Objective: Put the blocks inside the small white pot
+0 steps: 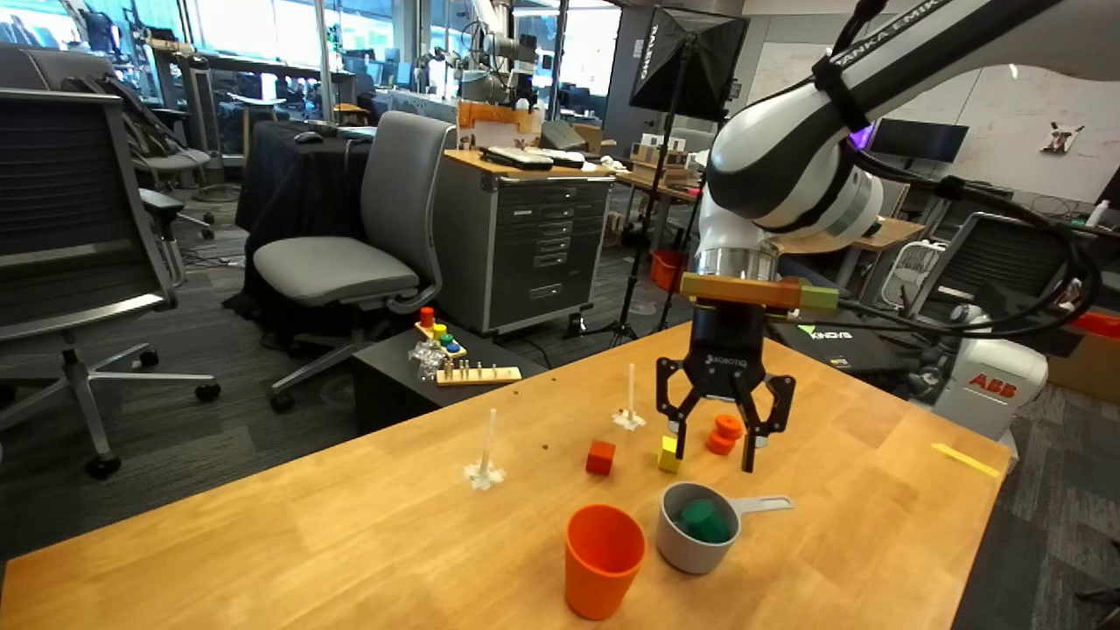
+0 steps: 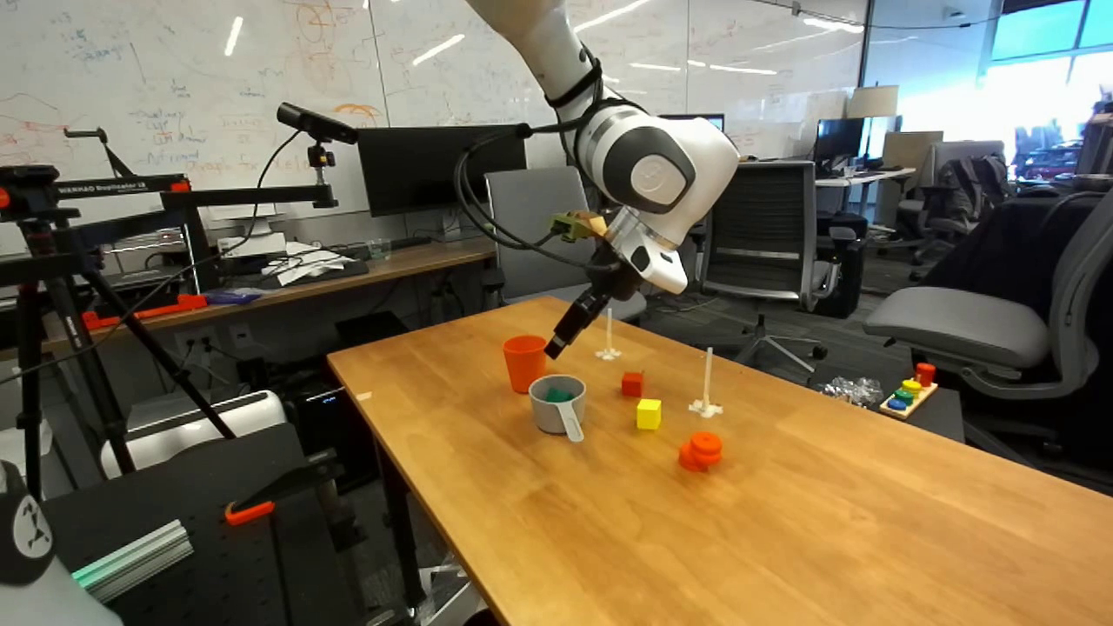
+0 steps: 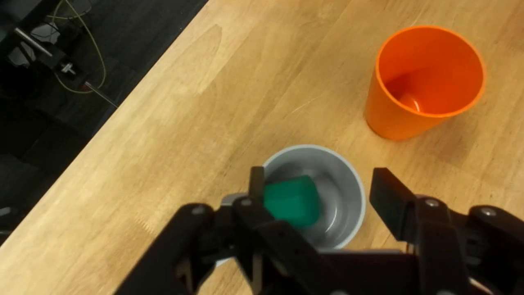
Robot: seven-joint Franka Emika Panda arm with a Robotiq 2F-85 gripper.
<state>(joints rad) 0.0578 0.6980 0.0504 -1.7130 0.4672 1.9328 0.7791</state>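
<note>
The small white pot (image 1: 685,551) stands upright on the table with its handle out to one side; it also shows in an exterior view (image 2: 546,419) and the wrist view (image 3: 357,205). A green block (image 3: 292,200) lies inside it, visible in both exterior views (image 1: 703,521) (image 2: 559,396). A red block (image 1: 600,458) (image 2: 633,384) and a yellow block (image 1: 669,455) (image 2: 649,415) sit apart on the table near the pot. My gripper (image 1: 714,461) is open and empty, held above the pot; in the wrist view its fingers (image 3: 319,180) flank the pot's opening.
An orange cup (image 1: 602,569) (image 2: 525,365) (image 3: 430,78) stands close beside the pot. An orange-red rounded piece (image 1: 724,435) (image 2: 701,451) lies near the yellow block. Two thin upright pegs (image 1: 487,451) (image 1: 631,398) are taped to the table (image 2: 556,522). The table edge shows in the wrist view.
</note>
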